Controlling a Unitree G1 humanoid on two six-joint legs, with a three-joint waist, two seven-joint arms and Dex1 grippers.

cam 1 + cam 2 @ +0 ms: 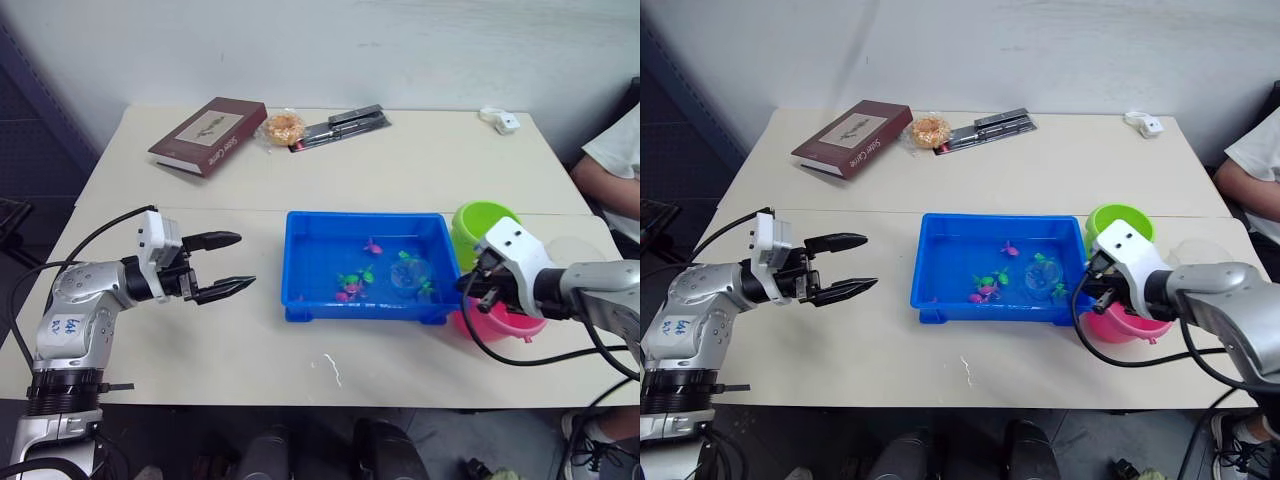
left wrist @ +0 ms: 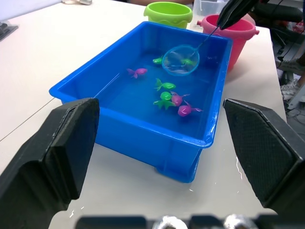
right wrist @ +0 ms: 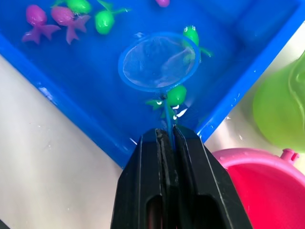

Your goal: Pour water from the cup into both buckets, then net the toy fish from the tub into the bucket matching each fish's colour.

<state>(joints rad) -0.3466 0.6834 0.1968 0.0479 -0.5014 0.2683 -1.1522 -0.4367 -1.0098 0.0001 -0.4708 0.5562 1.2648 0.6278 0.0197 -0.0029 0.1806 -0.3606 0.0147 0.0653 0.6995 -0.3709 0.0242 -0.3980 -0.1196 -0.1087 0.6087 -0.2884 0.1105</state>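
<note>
The right gripper [image 3: 166,138] is closed on the thin handle of the round light blue net [image 3: 158,61], whose hoop lies in the water of the shallow bright blue plastic tub [image 1: 300,262], between two small green toy fish [image 3: 175,95]. The lime green bucket [image 1: 480,222] and the pink bucket [image 1: 1122,322] stand just right of the tub. The left gripper [image 1: 222,265] hovers wide open and empty over the surface [image 1: 240,350], left of the tub.

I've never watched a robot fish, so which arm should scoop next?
Probably the right: the right gripper is shut on the net, whose hoop sits in the tub beside a green fish. The left gripper hangs open, off to the tub's side.
</note>
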